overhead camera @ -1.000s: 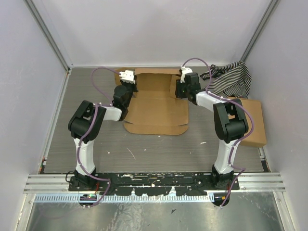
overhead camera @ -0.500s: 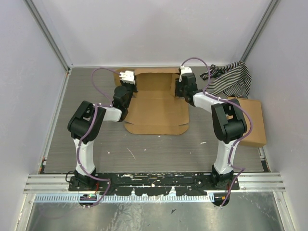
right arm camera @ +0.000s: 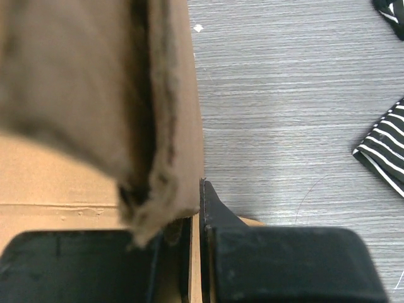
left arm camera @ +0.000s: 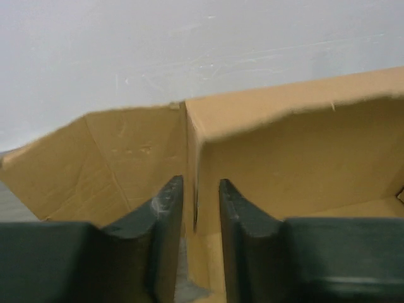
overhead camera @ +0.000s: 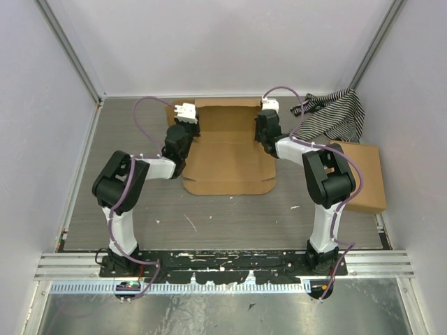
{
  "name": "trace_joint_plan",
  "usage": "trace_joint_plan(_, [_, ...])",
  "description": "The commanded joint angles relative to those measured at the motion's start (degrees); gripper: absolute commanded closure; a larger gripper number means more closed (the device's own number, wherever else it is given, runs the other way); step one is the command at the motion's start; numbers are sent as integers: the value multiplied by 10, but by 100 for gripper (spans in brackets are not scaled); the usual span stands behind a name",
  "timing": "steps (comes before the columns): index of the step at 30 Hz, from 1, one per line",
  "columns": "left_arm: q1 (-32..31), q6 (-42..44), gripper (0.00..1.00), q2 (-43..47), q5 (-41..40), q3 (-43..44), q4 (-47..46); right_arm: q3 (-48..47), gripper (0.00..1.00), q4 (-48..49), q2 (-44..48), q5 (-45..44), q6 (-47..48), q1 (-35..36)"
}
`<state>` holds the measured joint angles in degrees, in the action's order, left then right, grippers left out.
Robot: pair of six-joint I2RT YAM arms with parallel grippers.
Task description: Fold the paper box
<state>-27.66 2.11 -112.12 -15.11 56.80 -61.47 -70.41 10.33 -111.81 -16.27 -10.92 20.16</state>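
Note:
The paper box (overhead camera: 227, 150) is a brown cardboard sheet lying at the far middle of the table, with its back wall and both side walls raised. My left gripper (overhead camera: 186, 123) is at the box's far left corner. In the left wrist view its jaws (left arm camera: 201, 202) stand narrowly apart around the upright left wall edge (left arm camera: 191, 158). My right gripper (overhead camera: 264, 124) is at the far right wall. In the right wrist view it (right arm camera: 189, 211) is shut on the folded-over wall (right arm camera: 161, 113). Its left finger is hidden by cardboard.
A black-and-white striped cloth (overhead camera: 336, 114) lies at the back right, and its edge shows in the right wrist view (right arm camera: 386, 158). A larger brown cardboard box (overhead camera: 368, 178) lies by the right wall. The enclosure's back wall stands right behind the paper box.
My right gripper has moved a little left and inward with the right wall. My left arm's elbow has shifted slightly left while its gripper stays at the corner.

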Motion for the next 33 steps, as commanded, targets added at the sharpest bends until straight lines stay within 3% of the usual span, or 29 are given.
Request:
trace_joint_plan(1, [-4, -5, 52, 74, -64, 5, 101, -12, 99, 23, 4, -16, -18, 1])
trace_joint_plan(6, [10, 1, 30, 157, -123, 77, 298, -29, 99, -36, 13, -19, -12, -2])
trace_joint_plan(12, [147, -120, 26, 170, 2, 165, 472, -38, 99, -80, 28, 11, 8, -26])
trace_joint_plan(16, [214, -134, 31, 112, 58, 192, 472, -55, 98, -109, 24, 81, 19, -52])
trace_joint_plan(21, [222, -102, 30, 42, 115, 209, 467, -65, 98, -119, 19, 171, 49, -83])
trace_joint_plan(28, [222, -92, 30, -2, 200, 137, 299, -81, 98, -138, 15, 232, 75, -103])
trace_joint_plan(33, [225, -68, 29, -15, 210, 121, 246, -82, 98, -143, 15, 237, 79, -107])
